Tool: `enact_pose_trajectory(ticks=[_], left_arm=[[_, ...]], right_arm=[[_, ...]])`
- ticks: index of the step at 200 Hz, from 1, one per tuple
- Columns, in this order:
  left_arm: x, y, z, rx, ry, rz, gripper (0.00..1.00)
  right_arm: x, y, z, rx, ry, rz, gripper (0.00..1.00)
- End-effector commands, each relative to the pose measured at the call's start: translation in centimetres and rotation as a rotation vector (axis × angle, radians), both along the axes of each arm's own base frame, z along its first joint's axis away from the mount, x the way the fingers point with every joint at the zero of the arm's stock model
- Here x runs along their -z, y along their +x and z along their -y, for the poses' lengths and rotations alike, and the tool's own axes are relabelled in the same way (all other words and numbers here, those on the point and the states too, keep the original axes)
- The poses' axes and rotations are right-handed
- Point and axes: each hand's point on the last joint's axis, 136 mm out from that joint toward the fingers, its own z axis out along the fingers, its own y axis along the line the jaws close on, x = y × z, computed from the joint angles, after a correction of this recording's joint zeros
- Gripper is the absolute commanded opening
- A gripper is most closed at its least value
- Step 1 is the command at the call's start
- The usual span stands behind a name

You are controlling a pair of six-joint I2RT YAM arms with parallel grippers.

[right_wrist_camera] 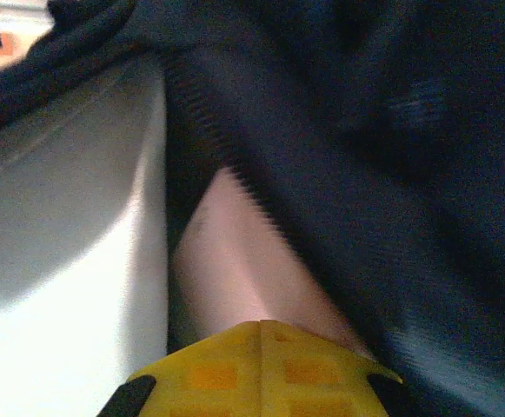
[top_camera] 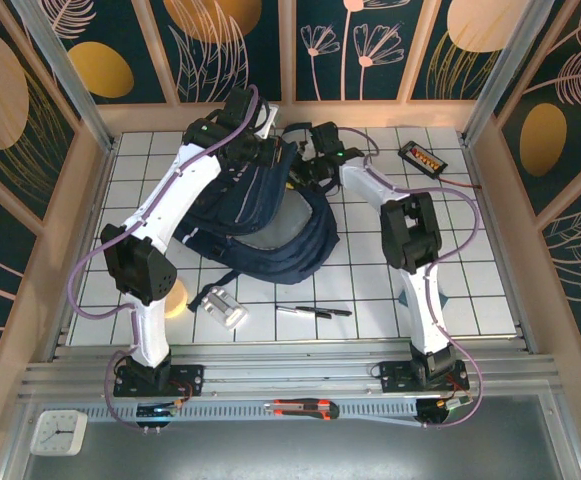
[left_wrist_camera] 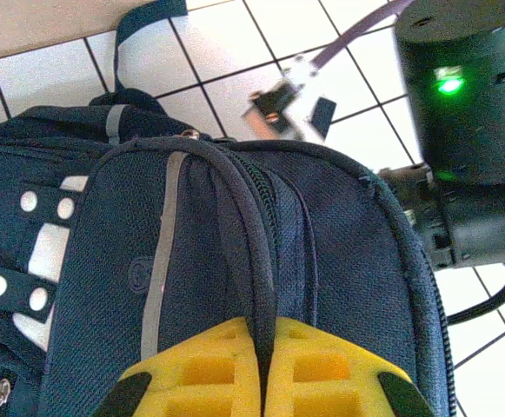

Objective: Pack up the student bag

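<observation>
Overhead looks down; wrist views (close-up) share student bag (top_camera: 255,205).

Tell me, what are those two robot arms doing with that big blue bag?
Both arms are working on the large dark navy fabric backpack lying on the white tiled table. The left gripper is shut on a dark strap on it. The right gripper is shut at its zip edge. Two dark pens lie on the table, not packed yet.
</observation>
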Motion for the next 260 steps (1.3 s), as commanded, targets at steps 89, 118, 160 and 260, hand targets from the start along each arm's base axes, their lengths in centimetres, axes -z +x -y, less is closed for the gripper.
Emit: enact_pose_trajectory(ticks=[89, 118, 160, 260], left_arm=[[-3.7, 2.3, 0.6, -0.010, -0.088, 0.131, 0.00], [-3.8, 2.3, 0.2, -0.020, -0.071, 0.144, 0.00], [-3.7, 1.8, -0.6, -0.031, -0.053, 0.163, 0.00], [-2.1, -1.0, -2.6, -0.045, -0.032, 0.175, 0.00]], right_arm=[[-10.3, -2.4, 14.1, 0.255, -0.167, 0.141, 0.34], [-8.0, -6.6, 25.1, 0.461, -0.393, 0.047, 0.97], [-2.2, -17.4, 33.6, 0.545, -0.662, -0.223, 0.99], [8.5, -28.3, 36.8, 0.625, -0.655, -0.566, 0.99]])
